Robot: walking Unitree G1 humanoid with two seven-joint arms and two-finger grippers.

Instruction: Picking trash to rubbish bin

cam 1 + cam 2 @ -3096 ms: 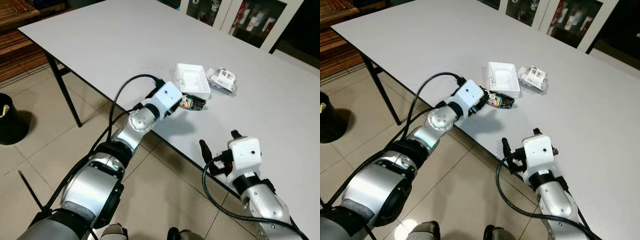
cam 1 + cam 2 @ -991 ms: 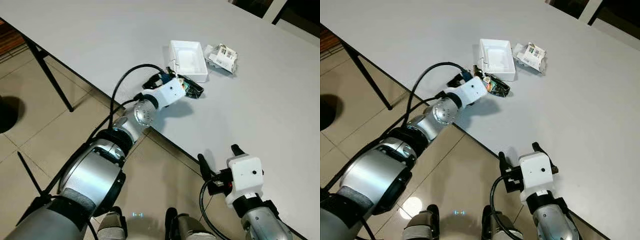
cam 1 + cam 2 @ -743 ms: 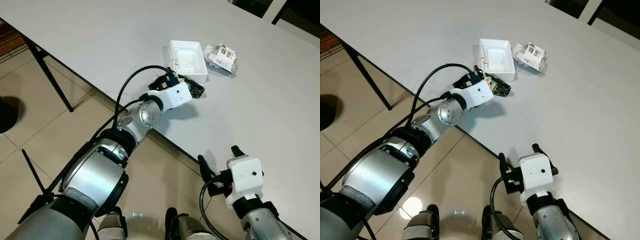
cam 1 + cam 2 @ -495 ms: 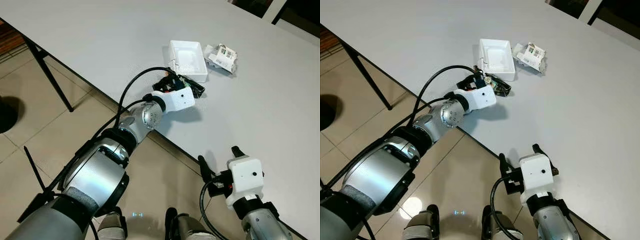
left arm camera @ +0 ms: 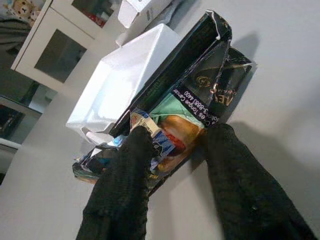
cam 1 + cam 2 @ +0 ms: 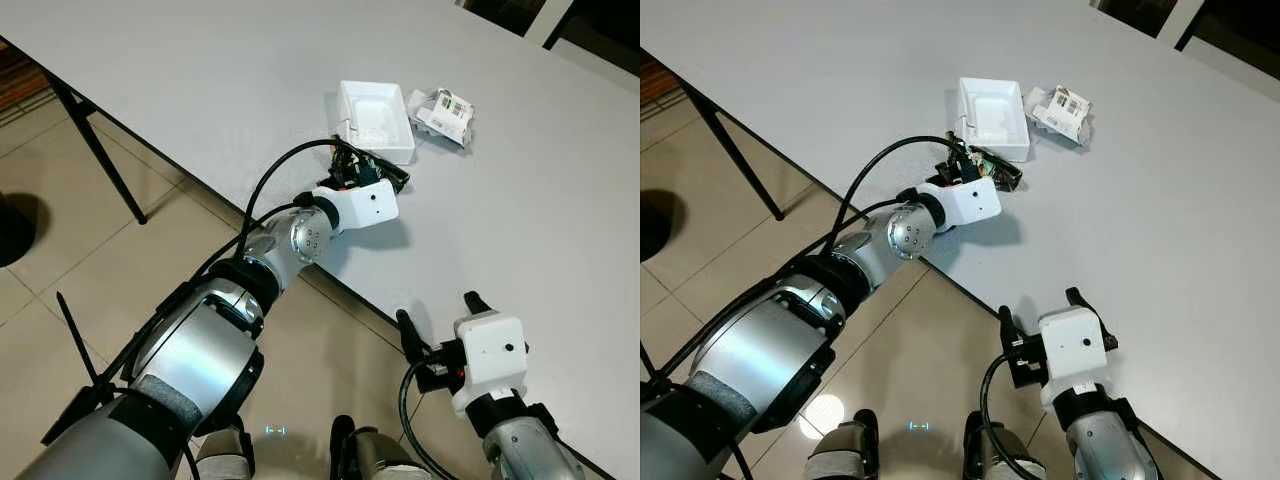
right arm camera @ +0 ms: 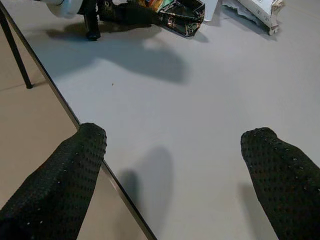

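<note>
Nearest the camera, the right gripper [image 7: 175,165] is held over the near edge of the grey rectangular table [image 6: 200,80], its two black fingers [image 7: 65,175] spread wide apart with nothing between them. Beyond the table edge, beige floor tiles [image 6: 60,250] are seen. Farther out, the left gripper [image 5: 172,150] is positioned at the black, crumpled cigarette pack, which lies flat on the table near its edge. The two black fingers are set on either side of the pack's colourful torn end, with a gap between them; a firm grasp cannot be confirmed. On the pack, white print reading "Tongue Cancer" and "8883 4400" can be made out; the remaining gold lettering is too small to be read. Touching the pack's far side, a white shallow rectangular plastic tray [image 6: 376,120] is found, open side up. Just beside the tray, a crumpled white paper carton with a printed label [image 6: 442,108] is lying; its label cannot be read.
</note>
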